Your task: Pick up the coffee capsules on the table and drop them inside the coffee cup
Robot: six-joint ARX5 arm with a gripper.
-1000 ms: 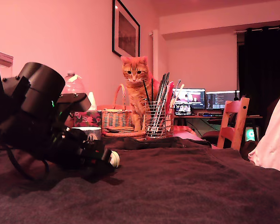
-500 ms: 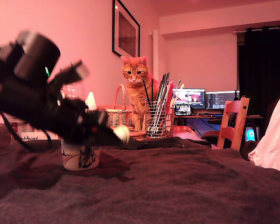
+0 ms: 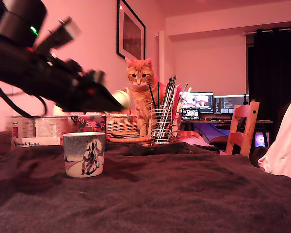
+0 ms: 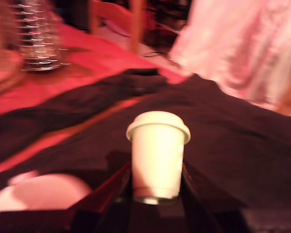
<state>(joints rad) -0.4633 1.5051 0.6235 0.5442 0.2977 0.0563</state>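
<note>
gripper [image 4: 157, 187] clamped on cream capsule [image 4: 158, 155] | held above, beyond coffee cup [image 3: 84, 154] | risk: released off-centre, rim struck, capsule lost on cloth

An orange cat [image 3: 141, 94] sits behind a wire-mesh pen holder [image 3: 161, 124] — beside a wicker basket [image 3: 122, 125].

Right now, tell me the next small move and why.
Probably bring the gripper back over the cup before letting go. It holds the cream capsule well above the table, at the exterior view's right of the cup, so dropping it here would likely miss.
</note>
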